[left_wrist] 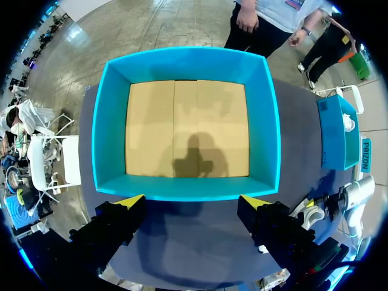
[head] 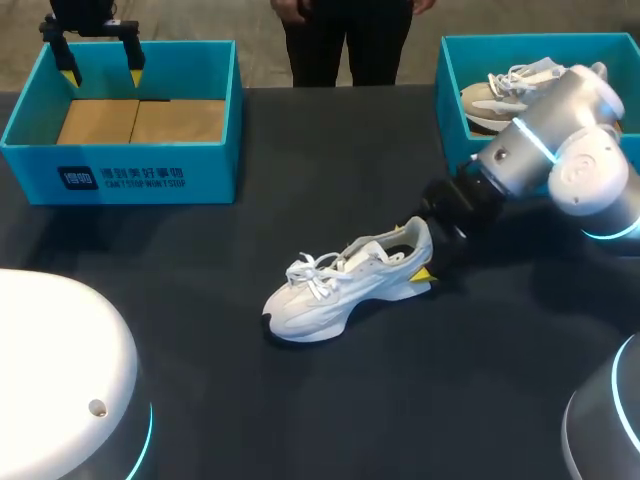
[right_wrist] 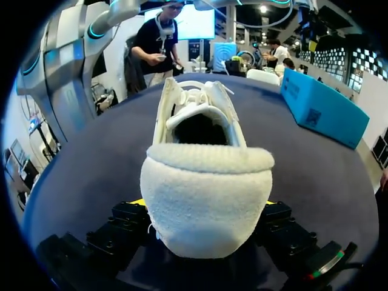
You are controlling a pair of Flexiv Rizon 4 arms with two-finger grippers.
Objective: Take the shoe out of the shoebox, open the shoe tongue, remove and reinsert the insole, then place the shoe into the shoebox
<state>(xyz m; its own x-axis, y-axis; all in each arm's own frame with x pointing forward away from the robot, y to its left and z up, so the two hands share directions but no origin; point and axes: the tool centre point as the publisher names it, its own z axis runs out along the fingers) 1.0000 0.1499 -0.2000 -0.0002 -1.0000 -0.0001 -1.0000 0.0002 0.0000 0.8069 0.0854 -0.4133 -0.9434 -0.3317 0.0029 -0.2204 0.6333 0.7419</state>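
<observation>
The left jaws stand wide open with nothing between them, hanging at the upper left of the head view over the far rim of a blue box (head: 120, 175). In the left wrist view the two yellow fingertips (left_wrist: 130, 201) sit well apart, just short of the box's near wall (left_wrist: 182, 191), and the bare brown cardboard floor (left_wrist: 188, 127) lies ahead of them. The right jaws are closed on the heel of the white shoe (head: 345, 285). In the right wrist view the padded heel (right_wrist: 206, 188) fills the gap between the two fingers and touches both, and the shoe's open mouth and laces point away from the wrist. The shoe rests on its sole on the dark worktop (head: 300, 400) at the middle of the head view, out of either box, with its toe toward the lower left and its heel toward the right. The right arm (head: 560, 150) comes in from the right edge and slopes down to the heel. Behind that arm, at the upper right, is a second box (head: 450, 90) holding a second shoe (head: 500, 95), which the arm partly hides.
</observation>
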